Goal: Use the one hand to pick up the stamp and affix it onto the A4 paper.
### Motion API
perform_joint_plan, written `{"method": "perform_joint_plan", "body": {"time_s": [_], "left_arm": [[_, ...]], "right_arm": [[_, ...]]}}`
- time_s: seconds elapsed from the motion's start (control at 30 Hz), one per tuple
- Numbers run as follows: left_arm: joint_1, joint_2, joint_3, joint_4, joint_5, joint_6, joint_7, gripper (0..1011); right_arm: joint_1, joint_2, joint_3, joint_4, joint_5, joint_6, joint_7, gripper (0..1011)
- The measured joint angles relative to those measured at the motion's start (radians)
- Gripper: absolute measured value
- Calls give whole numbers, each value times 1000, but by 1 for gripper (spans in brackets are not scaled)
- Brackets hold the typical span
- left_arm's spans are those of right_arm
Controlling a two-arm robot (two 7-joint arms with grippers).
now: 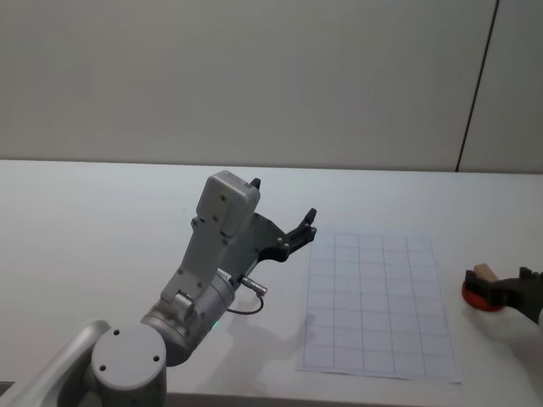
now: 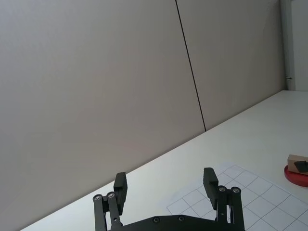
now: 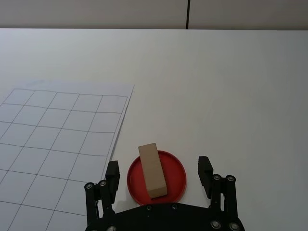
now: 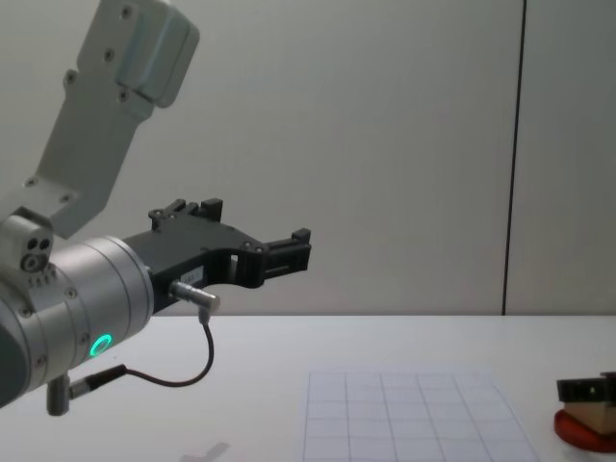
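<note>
Wooden stamp (image 3: 152, 170) lies on the red disc (image 3: 176, 180) between spread jaws of the right gripper (image 3: 159, 167) — left gripper (image 1: 283, 199) raised, jaws spread.

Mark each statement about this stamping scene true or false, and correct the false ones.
1. The stamp lies on a red disc. True.
2. The red disc sits on the A4 paper. False: it rests on the bare table, just beside the paper's edge.
3. The right end effector is shut on the stamp. False: its fingers stand open on either side of the disc, and the stamp is not gripped.
4. The left end effector is open and raised above the table. True.
</note>
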Motion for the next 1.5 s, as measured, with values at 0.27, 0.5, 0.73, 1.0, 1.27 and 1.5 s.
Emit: {"method": "perform_joint_plan", "body": {"time_s": [0.27,0.5,0.73,1.0,1.27,1.5], "left_arm": [[0,0,0,0,0,0,0,1002],[0,0,0,0,0,0,0,1002],[0,0,0,0,0,0,0,1002],[0,0,0,0,0,0,0,1002],[0,0,0,0,0,0,0,1002],[0,0,0,0,0,0,0,1002]], "right_arm": [[12,-8,-2,22,-6,2,-3,1001],[19,-13,-3,36,-7,4,-8,1001],[24,-18,-2,46,-6,5,-12,1001],[27,-22,-2,53,-3,6,-13,864],[29,-24,-2,57,-2,7,-14,646],[29,-24,-2,59,-1,7,-15,390]]}}
